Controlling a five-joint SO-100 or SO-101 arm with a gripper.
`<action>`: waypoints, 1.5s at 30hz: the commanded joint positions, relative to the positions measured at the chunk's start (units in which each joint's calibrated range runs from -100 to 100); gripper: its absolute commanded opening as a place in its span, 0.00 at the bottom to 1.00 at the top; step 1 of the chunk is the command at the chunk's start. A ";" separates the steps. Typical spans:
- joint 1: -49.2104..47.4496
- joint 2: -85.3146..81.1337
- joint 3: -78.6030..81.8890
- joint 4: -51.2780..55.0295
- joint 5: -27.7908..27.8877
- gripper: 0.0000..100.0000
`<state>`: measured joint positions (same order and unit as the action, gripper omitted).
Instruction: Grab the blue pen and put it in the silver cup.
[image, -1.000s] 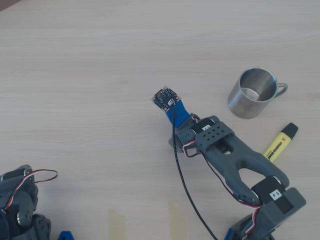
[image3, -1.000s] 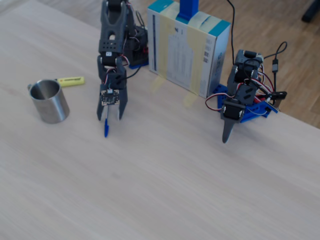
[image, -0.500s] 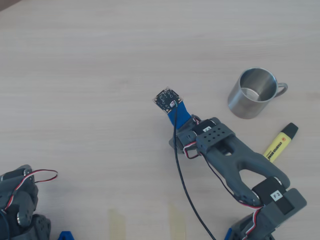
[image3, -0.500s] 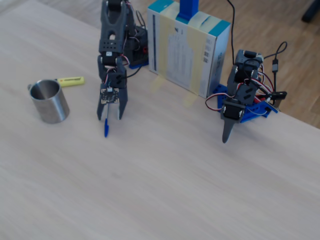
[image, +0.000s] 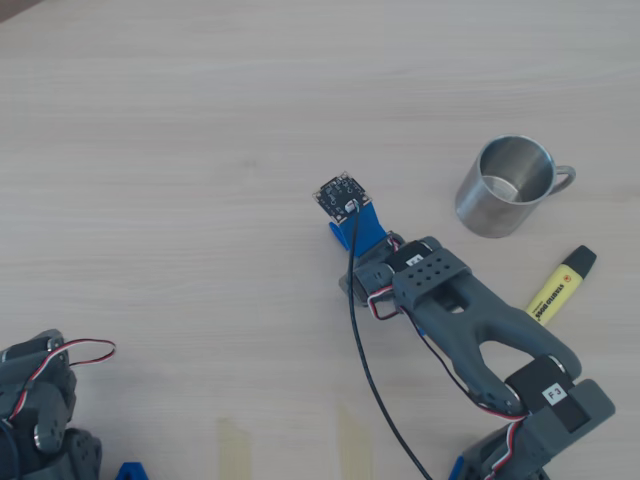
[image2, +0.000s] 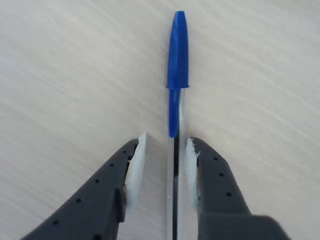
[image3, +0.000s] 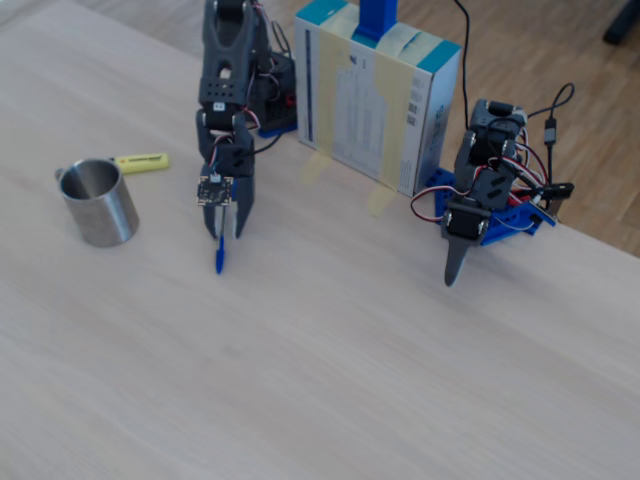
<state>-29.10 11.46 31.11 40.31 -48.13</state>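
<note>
End effector (image2: 162, 145) straddles the blue pen (image2: 177, 75), jaws narrowed around the barrel; right pad touching, left shows a sliver of gap, so not a firm pinch. Pen lies mid-counter (image: 150, 150). Risk: off-centre close rolls or pivots it, and it slips. Silver cup (image: 505, 185) toward the right edge, well apart.

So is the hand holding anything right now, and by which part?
Nothing is clamped yet: the hand straddles the barrel of the blue pen below its cap, with a gap at one pad.
</note>
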 joint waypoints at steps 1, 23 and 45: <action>-0.31 -0.24 1.23 0.23 -0.35 0.07; 0.04 -0.74 1.41 0.83 -0.35 0.02; -0.75 -12.79 5.76 0.57 -0.35 0.02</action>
<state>-29.60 2.71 36.34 41.40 -48.23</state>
